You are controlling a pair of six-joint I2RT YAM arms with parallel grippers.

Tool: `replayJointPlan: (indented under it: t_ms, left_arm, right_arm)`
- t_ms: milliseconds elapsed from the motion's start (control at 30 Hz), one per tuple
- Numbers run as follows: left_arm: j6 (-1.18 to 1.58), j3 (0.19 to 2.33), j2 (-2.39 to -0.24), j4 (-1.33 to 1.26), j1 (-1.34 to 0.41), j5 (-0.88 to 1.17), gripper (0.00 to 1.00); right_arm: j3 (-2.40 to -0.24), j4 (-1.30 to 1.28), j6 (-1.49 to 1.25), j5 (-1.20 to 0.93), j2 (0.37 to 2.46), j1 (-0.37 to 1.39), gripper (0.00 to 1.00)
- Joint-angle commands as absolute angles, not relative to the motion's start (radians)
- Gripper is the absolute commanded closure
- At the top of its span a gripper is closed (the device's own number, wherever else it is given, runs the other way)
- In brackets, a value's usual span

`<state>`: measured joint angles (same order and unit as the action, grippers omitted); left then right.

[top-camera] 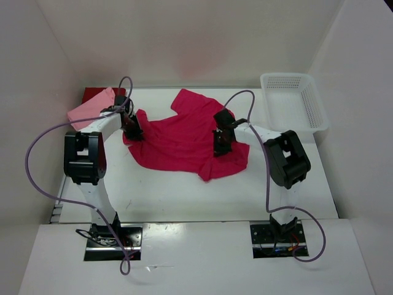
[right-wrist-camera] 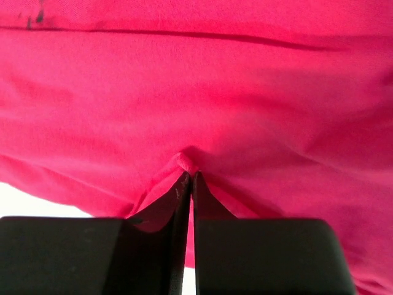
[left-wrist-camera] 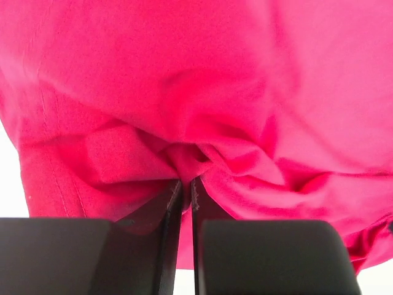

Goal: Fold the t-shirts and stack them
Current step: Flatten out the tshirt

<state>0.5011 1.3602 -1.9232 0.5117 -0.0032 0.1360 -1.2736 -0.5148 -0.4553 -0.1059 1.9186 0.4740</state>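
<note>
L hand (top-camera: 131,126) clamped on a fold at the left edge of the magenta t-shirt (top-camera: 178,138); R hand (top-camera: 221,141) pinching cloth on its right side. Shirt lies crumpled on the counter (top-camera: 184,196), stretched left-right btw my hands. Pink t-shirt (top-camera: 92,110) sits folded far left, nearer my L arm, so the stack prob goes there.

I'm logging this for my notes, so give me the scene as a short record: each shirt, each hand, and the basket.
magenta shirt: unfolded, crumpled, mid table
left hand: shut, pinching the magenta shirt's left edge
right hand: shut, pinching cloth on the same shirt's right side
pink shirt: folded, far left corner
dark red shirt: seems to lie under the pink shirt, only its edges showing
basket: white mesh, far right, apart from the shirts
</note>
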Motion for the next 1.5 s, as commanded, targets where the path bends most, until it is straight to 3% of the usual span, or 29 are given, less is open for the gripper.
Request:
replayJointPlan:
  t_ms: [0, 67, 100, 200, 233, 367, 400, 433, 467, 533, 600, 633, 700, 733, 767, 867, 933, 1267, 1367, 1467]
  left_arm:
    - [0.508, 1.480, -1.985, 0.511, -0.008, 0.160, 0.85]
    - [0.508, 1.523, -2.037, 0.543, -0.008, 0.160, 0.84]
    - [0.508, 1.541, -2.048, 0.543, -0.008, 0.160, 0.78]
    - [0.508, 1.560, -2.037, 0.543, -0.008, 0.169, 0.44]
    - [0.508, 1.560, -2.007, 0.543, -0.008, 0.169, 0.28]
    - [0.508, 1.549, -1.881, 0.564, 0.001, 0.140, 0.05]
    - [0.508, 1.498, -1.809, 0.565, 0.011, 0.127, 0.03]
    - [0.508, 1.465, -1.769, 0.565, 0.021, 0.127, 0.03]
    - [0.508, 1.429, -1.731, 0.565, 0.047, 0.112, 0.01]
    - [0.508, 1.304, -1.614, 0.542, 0.075, 0.081, 0.08]
    - [0.541, 1.220, -1.533, 0.531, 0.120, 0.072, 0.18]
    - [0.551, 1.144, -1.516, 0.502, 0.141, 0.072, 0.35]
    - [0.589, 1.071, -1.503, 0.468, 0.156, 0.096, 0.51]
    - [0.601, 1.036, -1.503, 0.418, 0.172, 0.122, 0.58]
    - [0.612, 0.990, -1.518, 0.393, 0.193, 0.167, 0.66]
    - [0.644, 0.979, -1.612, 0.313, 0.193, 0.224, 0.66]
    - [0.664, 0.989, -1.669, 0.267, 0.193, 0.224, 0.56]
    - [0.710, 1.046, -1.811, 0.202, 0.193, 0.252, 0.53]
    - [0.710, 1.057, -1.833, 0.192, 0.193, 0.233, 0.63]
    - [0.724, 1.057, -1.833, 0.192, 0.184, 0.221, 0.80]
  right_arm:
    - [-1.280, -0.548, -0.462, -0.065, 1.792, 0.483, 0.94]
    - [-1.207, -0.580, -0.482, -0.055, 1.694, 0.483, 0.94]
    - [-1.181, -0.597, -0.482, -0.045, 1.657, 0.483, 0.94]
    - [-1.033, -0.675, -0.532, -0.054, 1.491, 0.483, 0.94]
    - [-1.004, -0.722, -0.555, -0.064, 1.449, 0.483, 0.94]
    - [-0.862, -0.781, -0.716, -0.280, 1.179, 0.483, 0.93]
    - [-0.807, -0.781, -0.776, -0.300, 1.137, 0.483, 0.87]
    - [-0.795, -0.801, -0.791, -0.301, 1.106, 0.483, 0.73]
    - [-0.795, -0.820, -0.792, -0.278, 1.062, 0.483, 0.68]
    - [-0.821, -0.863, -0.770, -0.255, 1.052, 0.483, 0.53]
    - [-0.888, -0.876, -0.732, -0.218, 1.072, 0.473, 0.51]
    - [-0.931, -0.865, -0.698, -0.203, 1.086, 0.460, 0.51]
    - [-0.954, -0.819, -0.672, -0.192, 1.127, 0.460, 0.61]
    - [-0.954, -0.793, -0.661, -0.202, 1.147, 0.451, 0.71]
    - [-0.963, -0.734, -0.651, -0.215, 1.169, 0.451, 0.86]
    - [-0.948, -0.641, -0.650, -0.245, 1.218, 0.451, 1.00]
    - [-0.948, -0.591, -0.650, -0.255, 1.227, 0.451, 1.00]
    - [-0.907, -0.543, -0.650, -0.255, 1.207, 0.451, 0.93]
    - [-0.897, -0.543, -0.660, -0.242, 1.195, 0.451, 0.91]
    - [-0.897, -0.543, -0.660, -0.232, 1.195, 0.451, 0.83]
